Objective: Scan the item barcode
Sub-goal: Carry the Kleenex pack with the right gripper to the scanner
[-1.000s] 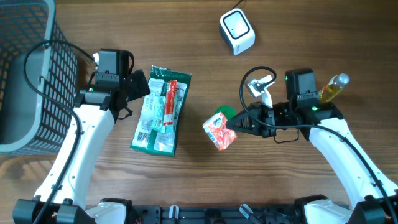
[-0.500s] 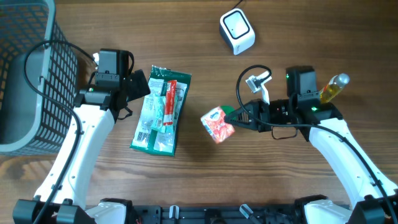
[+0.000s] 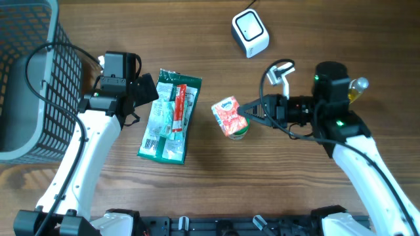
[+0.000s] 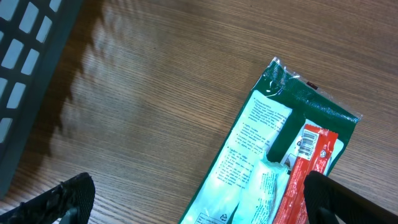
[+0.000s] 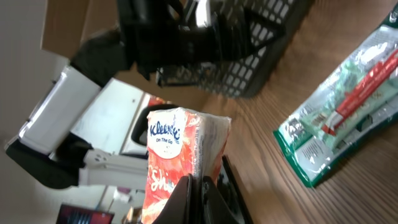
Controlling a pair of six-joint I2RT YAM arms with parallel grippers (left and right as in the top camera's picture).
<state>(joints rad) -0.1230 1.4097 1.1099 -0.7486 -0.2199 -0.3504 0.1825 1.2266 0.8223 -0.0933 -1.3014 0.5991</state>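
- The table [image 3: 197, 39] is brown wood with the grain running across. A dark mesh basket [image 3: 26, 39] stands at its left end, and a small white scanner [image 3: 250, 33] sits near the far edge.
- A green packet [image 3: 169, 115] with a red strip lies flat left of centre. A small bottle [image 3: 354, 88] of yellow liquid stands by the right arm.
- The right gripper [image 3: 246, 110] is clamped tight on a red-and-white tissue pack [image 3: 229, 117], pinching it by 1 edge – the pack juts out past the fingertips toward the table's middle.
- The pack is between the green packet and the right arm, and well apart from the scanner, which lies further up the table.
- The left gripper [image 3: 147, 90] is spread wide with nothing in it. It hangs just beside the packet's top left corner.
- A green round thing [image 3: 240, 133] shows under the pack – mostly covered, so I cannot tell what it is.
- In the left wrist view only the 2 black fingertips show, at the bottom corners, and the packet [image 4: 280, 155] is cut off at the lower edge.
- In the right wrist view the pack [image 5: 180, 162] fills the middle. No barcode can be made out on it.
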